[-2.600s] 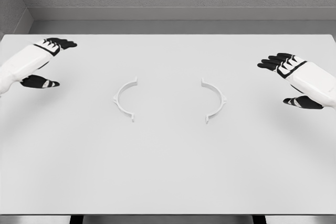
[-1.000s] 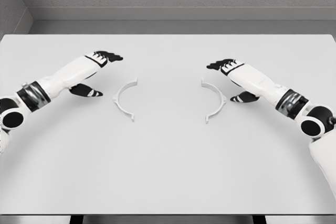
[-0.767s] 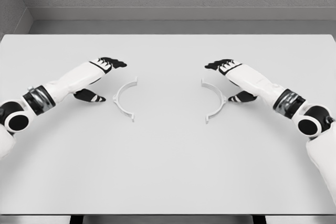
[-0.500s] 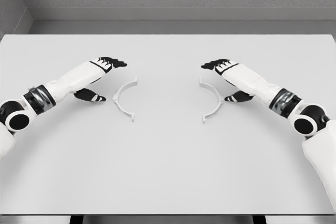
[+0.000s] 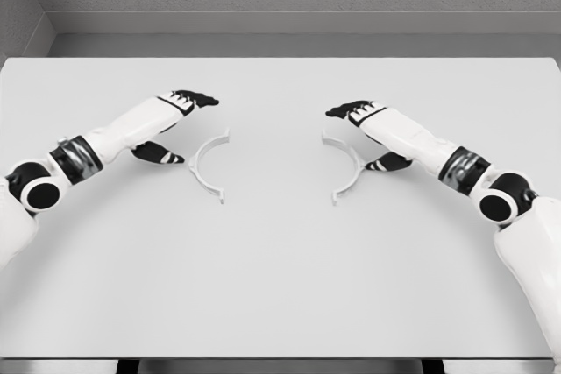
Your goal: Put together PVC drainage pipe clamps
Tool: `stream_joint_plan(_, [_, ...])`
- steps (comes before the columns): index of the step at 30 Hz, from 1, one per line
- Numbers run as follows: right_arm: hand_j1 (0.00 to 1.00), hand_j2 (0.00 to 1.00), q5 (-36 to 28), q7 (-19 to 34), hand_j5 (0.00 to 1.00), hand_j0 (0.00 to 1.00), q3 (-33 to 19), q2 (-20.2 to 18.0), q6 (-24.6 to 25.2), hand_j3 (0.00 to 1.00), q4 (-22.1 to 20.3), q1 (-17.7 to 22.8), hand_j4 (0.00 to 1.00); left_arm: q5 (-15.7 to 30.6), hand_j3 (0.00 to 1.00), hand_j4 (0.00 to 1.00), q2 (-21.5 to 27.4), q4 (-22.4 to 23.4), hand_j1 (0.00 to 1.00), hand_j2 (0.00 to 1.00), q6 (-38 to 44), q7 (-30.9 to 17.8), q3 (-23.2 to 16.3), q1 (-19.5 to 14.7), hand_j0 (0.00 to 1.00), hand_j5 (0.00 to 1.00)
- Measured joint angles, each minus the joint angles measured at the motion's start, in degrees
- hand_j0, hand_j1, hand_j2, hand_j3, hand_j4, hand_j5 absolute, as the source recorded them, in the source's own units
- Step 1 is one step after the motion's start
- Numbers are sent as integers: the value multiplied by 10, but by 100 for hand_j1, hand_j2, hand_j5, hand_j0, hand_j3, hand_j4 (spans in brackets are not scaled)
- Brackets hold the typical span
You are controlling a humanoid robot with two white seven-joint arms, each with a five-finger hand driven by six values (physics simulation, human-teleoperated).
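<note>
The two clamp halves lie mid-frame on the desk (image 5: 280, 286), the left half (image 5: 203, 166) unmoved, the right half (image 5: 347, 166) nudged inward by the right hand (image 5: 372, 133); left hand (image 5: 171, 124) closer, both hands' fingers apart, holding nothing; mating looks begun.

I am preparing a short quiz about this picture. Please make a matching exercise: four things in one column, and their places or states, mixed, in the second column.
Things:
1. left clamp half
2. right clamp half
3. left hand
4. table

Places or states:
a. opens toward the picture's left
b. bears both halves
c. opens toward the picture's right
d. open, beside a half's outer curve

Pairs: 1-c, 2-a, 3-d, 4-b
</note>
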Motion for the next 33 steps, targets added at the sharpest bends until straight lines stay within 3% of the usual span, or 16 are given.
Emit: stream_joint_plan(33, [100, 100, 0, 1, 100, 100, 22, 22, 16, 100, 1, -18, 100, -18, 100, 100, -57, 3, 100, 100, 0, 1, -11, 4, 100, 100])
